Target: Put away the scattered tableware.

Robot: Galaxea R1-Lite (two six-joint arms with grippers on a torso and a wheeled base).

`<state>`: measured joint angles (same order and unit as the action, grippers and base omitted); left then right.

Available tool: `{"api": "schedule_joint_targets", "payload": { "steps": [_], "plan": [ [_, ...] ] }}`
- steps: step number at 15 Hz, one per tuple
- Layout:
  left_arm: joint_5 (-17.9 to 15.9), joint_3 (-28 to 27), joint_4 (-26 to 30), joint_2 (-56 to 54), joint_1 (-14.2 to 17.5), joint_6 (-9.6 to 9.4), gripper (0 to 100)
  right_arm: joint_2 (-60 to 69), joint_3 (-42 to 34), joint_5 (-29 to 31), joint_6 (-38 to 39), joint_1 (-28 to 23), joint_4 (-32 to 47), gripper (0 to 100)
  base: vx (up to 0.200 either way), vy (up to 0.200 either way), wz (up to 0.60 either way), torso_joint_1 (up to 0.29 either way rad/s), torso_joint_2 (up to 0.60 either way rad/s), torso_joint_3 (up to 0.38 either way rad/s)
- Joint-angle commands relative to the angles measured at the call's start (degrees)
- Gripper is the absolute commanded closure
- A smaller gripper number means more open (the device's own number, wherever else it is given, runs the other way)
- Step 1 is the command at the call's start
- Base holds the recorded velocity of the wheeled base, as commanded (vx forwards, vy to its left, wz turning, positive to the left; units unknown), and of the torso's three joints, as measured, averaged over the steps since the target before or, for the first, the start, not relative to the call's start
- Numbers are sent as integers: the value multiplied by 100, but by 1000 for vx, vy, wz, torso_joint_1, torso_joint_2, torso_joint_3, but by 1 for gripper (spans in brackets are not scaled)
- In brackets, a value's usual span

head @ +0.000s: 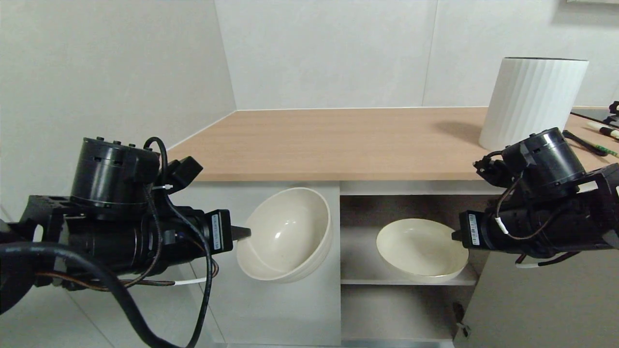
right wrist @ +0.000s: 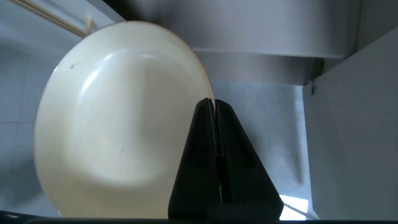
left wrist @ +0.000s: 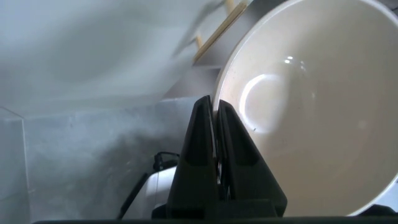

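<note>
A deep cream bowl [head: 285, 234] hangs tilted in the air in front of the cabinet's closed left panel, its opening facing me. My left gripper [head: 242, 233] is shut on its rim; the left wrist view has the two fingers [left wrist: 202, 146] pinching the bowl [left wrist: 311, 112] at its edge. A shallow cream plate [head: 418, 247] is held over the open cabinet's upper shelf [head: 358, 275], slightly tilted. My right gripper [head: 455, 235] is shut on the plate's right rim. In the right wrist view the plate [right wrist: 118, 112] spreads out from the clamped fingers [right wrist: 204, 137].
A wooden countertop [head: 338, 140] runs above the cabinet. A white ribbed cylinder [head: 532, 101] stands on it at the right, with pens or chopsticks [head: 599, 133] beside it. The cabinet door [head: 537, 299] hangs open at lower right. A lower shelf space [head: 396, 311] lies beneath the plate.
</note>
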<state>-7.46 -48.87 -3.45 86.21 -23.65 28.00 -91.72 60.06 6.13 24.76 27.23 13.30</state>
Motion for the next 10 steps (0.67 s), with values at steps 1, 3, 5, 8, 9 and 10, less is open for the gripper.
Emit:
{"api": "schedule_joint_targets", "payload": {
  "steps": [1,3,5,8,9,10],
  "plan": [
    [-1,0,-7,10,1,4,100,-56,-3,2,3,1,-3,100,0,0,0,-119,442,320],
    [-1,0,2,10,1,4,100,-65,-3,2,3,1,-12,100,0,0,0,-105,444,339],
    [-1,0,2,10,1,4,100,-74,-3,2,3,1,-3,100,0,0,0,-41,234,175],
    [-1,0,2,10,1,4,100,-109,-3,2,3,10,-12,100,0,0,0,-18,50,28],
    [-1,0,2,10,1,4,100,-171,14,-7,3,10,-12,100,0,0,0,0,0,0],
    [-1,0,2,10,1,4,100,-285,32,-7,3,10,-29,100,0,0,0,0,0,0]
  ]
}}
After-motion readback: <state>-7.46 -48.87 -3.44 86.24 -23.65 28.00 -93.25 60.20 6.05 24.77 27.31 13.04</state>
